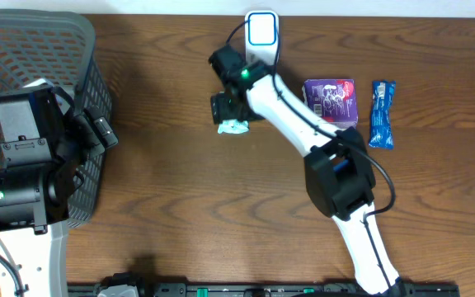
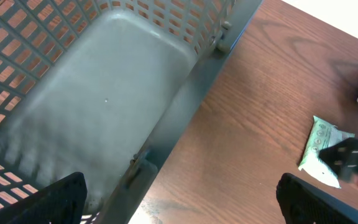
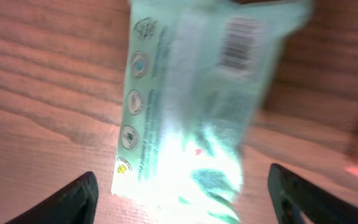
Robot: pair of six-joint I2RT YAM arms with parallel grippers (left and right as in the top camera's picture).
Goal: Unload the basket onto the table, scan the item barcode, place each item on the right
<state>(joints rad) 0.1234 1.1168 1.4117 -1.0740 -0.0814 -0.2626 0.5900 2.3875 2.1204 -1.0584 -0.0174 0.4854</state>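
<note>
Hovering over the basket [image 2: 104, 112], the left gripper [image 2: 179, 199] stands wide and empty. Farther out, the right gripper [image 3: 185, 193] is spread wide, one finger on either side of the green packet [image 3: 197, 106], clear of its edges; nothing held. Packet lies flat on the table [image 3: 42, 93], barcode [image 3: 237, 43] facing up, near the white scanner [image 1: 261, 31] at the far edge. Judgement: barcode exposed; presenting it to the scanner remains, and no read is evident.

We see a pale green plastic-film packet [image 3: 197, 112], glossy and crinkled, catching bright glare. The brown wooden table [image 1: 180, 206] looks matt with visible grain. The grey plastic lattice basket [image 2: 104, 112] appears smooth and dull.
</note>
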